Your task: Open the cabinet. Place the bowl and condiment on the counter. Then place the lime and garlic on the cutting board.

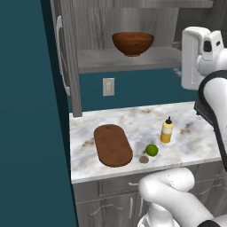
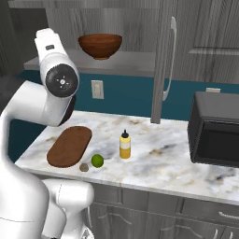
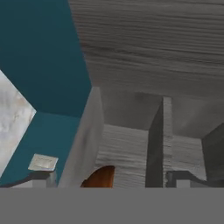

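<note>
Cabinet is open and the condiment already stands on the counter, but the bowl sits on the shelf — lime and garlic lie just beside the cutting board, not on it. Gripper fingers spread wide, holding nothing. Right base view adds a black microwave — hand view catches the bowl's rim.

The arm is glossy white, built of thick rounded tubular links with bulbous elbows. Dark grey to black bands mark its joints. One joint ends in a round dark cap dotted with small pale screws around a pale centre.
</note>
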You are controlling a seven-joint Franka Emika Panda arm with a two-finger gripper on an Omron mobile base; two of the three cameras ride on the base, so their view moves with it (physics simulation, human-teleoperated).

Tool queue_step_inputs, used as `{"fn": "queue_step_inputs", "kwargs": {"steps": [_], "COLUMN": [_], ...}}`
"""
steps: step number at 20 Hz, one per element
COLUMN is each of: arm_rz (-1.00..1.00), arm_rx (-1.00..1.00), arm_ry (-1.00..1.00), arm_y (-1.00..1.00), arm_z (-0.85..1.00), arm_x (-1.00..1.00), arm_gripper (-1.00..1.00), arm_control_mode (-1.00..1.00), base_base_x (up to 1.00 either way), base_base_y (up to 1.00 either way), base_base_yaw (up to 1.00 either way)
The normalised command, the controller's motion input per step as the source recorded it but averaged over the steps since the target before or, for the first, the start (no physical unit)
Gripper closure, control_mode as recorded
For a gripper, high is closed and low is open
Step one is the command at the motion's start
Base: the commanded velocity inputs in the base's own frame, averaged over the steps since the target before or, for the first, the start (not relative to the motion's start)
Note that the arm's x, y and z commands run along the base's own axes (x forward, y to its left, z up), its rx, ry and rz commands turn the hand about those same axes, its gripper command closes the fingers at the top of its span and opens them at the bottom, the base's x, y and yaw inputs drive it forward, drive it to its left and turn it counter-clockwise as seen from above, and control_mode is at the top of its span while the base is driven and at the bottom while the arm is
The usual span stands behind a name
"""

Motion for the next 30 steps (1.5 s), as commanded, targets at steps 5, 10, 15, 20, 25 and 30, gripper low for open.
{"fn": "queue_step_inputs", "kwargs": {"steps": [5, 10, 15, 20, 25, 30], "arm_rz": [-0.12, -0.1, -0.07, -0.05, 0.0, 0.0], "arm_rx": [-0.03, -0.01, 0.0, 0.0, 0.0, 0.0], "arm_ry": [0.0, 0.0, 0.0, 0.01, 0.0, 0.0], "arm_y": [0.0, 0.0, -0.01, -0.08, -0.1, -0.03], "arm_z": [0.0, 0.0, 0.0, 0.0, 0.0, -0.03], "arm_x": [0.43, 0.48, 0.44, 0.38, 0.31, 0.31], "arm_gripper": [-1.0, -1.0, -1.0, -1.0, -1.0, -1.0], "arm_control_mode": [-1.0, -1.0, -1.0, -1.0, -1.0, -1.0], "base_base_x": [0.0, 0.0, 0.0, 0.0, 0.0, 0.0], "base_base_y": [0.0, 0.0, 0.0, 0.0, 0.0, 0.0], "base_base_yaw": [0.0, 0.0, 0.0, 0.0, 0.0, 0.0]}}
